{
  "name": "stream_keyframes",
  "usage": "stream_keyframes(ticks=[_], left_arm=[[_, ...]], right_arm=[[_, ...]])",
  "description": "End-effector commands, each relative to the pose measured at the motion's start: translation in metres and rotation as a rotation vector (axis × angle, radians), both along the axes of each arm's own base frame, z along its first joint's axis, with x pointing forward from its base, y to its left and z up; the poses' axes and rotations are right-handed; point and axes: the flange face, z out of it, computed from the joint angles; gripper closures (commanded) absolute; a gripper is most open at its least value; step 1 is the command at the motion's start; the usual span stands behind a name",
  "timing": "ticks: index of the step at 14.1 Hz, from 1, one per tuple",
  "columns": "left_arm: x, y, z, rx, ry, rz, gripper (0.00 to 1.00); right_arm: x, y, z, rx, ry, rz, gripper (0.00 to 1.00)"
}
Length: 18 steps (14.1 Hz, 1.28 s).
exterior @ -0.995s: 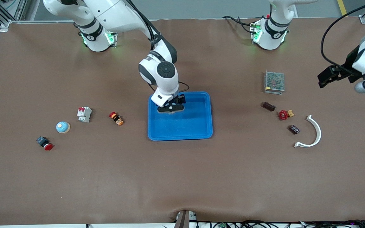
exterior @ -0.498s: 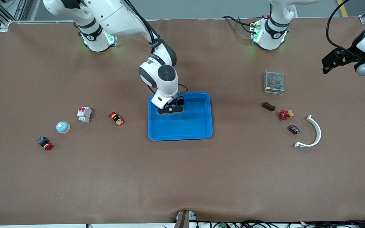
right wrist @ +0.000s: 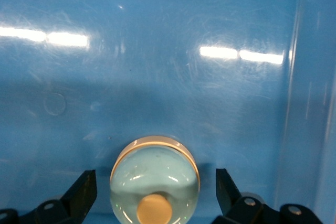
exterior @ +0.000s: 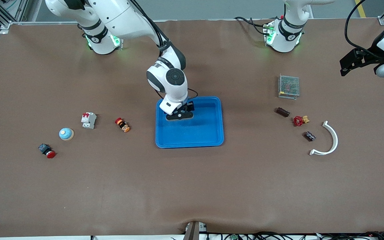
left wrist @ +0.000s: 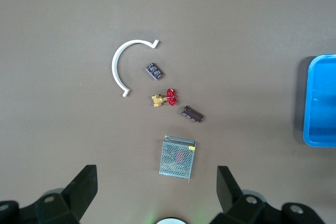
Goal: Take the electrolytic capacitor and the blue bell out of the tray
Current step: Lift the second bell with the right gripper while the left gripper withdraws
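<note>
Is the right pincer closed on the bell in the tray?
No: the right pincer stands open, fingers clear on both sides of the bell resting in the blue tray.

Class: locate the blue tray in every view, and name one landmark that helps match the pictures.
Front view: blue tray at the table's middle.
Left wrist view: only one end of it shows, at the picture's edge.
Right wrist view: its floor fills the picture, with a bell on it.
Shared landmark: the mesh box, in the front and left wrist views only.
</note>
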Motion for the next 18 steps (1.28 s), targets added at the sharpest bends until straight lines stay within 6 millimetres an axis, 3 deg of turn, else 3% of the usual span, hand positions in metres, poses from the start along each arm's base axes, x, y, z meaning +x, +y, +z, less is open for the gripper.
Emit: stream_keyframes(ticks=[1, 3, 7, 10, 14, 18], left_arm=[[0.002, 0.002, 0.006, -0.027, -0.007, -0.015, 0.00], [0.003, 0.000, 0.007, -0.027, -0.009, -0.017, 0.00], [0.006, -0.001, 0.002, -0.025, 0.000, -0.015, 0.00], [0.005, 0.001, 0.004, -0.024, -0.002, -0.013, 0.00], [0.006, 0.002, 0.002, -0.025, 0.001, -0.003, 0.00], [0.002, 0.001, 0.002, -0.036, 0.008, 0.001, 0.00]], right_arm=[[-0.003, 0.003, -0.004, -0.005, -0.018, 0.002, 0.00], [-0.001, 0.002, -0.004, -0.004, -0.020, 0.000, 0.04], [-0.002, 0.002, -0.004, -0.004, -0.018, -0.001, 0.28], [0.000, 0.002, -0.002, -0.004, -0.019, -0.003, 0.51], [0.005, 0.001, 0.004, -0.002, -0.018, -0.019, 0.52], [0.022, 0.003, 0.048, -0.023, 0.000, -0.042, 0.52]])
